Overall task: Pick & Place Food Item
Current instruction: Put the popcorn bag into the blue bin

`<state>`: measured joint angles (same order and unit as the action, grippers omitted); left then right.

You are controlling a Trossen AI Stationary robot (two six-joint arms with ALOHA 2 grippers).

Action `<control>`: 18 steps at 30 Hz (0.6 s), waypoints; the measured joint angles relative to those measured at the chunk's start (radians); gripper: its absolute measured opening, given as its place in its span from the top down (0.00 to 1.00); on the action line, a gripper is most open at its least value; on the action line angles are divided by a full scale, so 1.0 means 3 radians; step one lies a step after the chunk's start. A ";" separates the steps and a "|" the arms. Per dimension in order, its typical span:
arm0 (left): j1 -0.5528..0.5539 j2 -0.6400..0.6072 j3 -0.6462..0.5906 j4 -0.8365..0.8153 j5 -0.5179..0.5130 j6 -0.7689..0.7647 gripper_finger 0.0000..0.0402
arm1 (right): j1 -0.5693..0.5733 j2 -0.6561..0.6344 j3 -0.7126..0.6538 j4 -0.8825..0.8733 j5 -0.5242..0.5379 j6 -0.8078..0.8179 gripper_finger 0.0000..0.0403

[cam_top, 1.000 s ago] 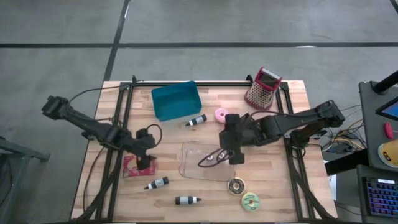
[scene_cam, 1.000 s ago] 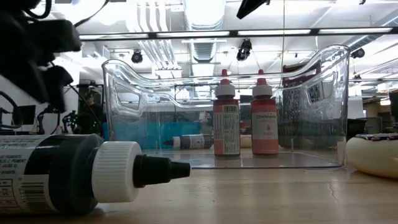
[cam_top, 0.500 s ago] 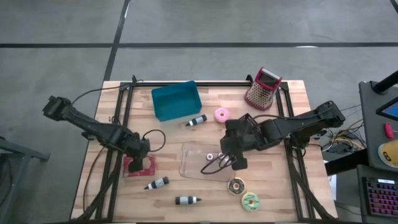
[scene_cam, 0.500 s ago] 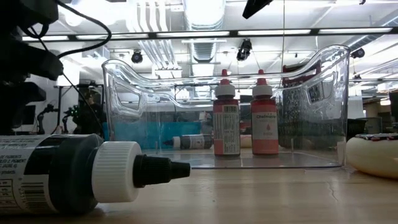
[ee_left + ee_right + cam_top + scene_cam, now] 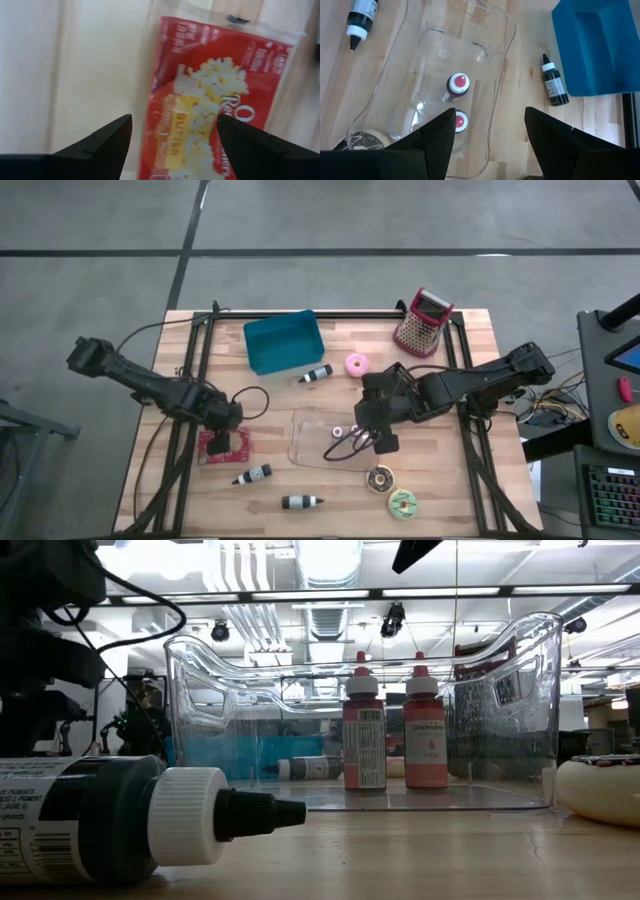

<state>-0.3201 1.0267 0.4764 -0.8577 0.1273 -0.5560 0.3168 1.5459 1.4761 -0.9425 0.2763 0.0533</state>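
Our left hand (image 5: 226, 420), fingers wide and empty, hangs right over the popcorn bag (image 5: 224, 446) lying flat on the table (image 5: 470, 330), far nearer than the right hand (image 5: 378, 442), also wide, above the clear bin (image 5: 305, 442).

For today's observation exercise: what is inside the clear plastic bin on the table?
Two red-capped bottles stand upright side by side inside the clear bin. Nothing else shows inside it; the corner under the right gripper is hidden from above.
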 joint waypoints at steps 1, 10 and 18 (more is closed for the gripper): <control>0.0001 0.0014 -0.0009 0.0014 0.0037 0.0001 0.26 | 0.0000 0.0000 0.0000 -0.0001 -0.0001 -0.0001 0.42; 0.0027 0.0220 -0.0210 0.0460 0.0489 -0.0047 0.26 | 0.0000 0.0000 0.0000 -0.0013 -0.0032 -0.0004 0.42; 0.0029 0.0252 -0.0143 0.0405 0.0178 -0.0134 0.26 | 0.0000 0.0000 -0.0018 -0.0016 -0.0046 -0.0027 0.42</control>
<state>-0.3113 1.1024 0.4334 -0.7363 0.1807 -0.5962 0.3168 1.5459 1.4708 -0.9472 0.2626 0.0452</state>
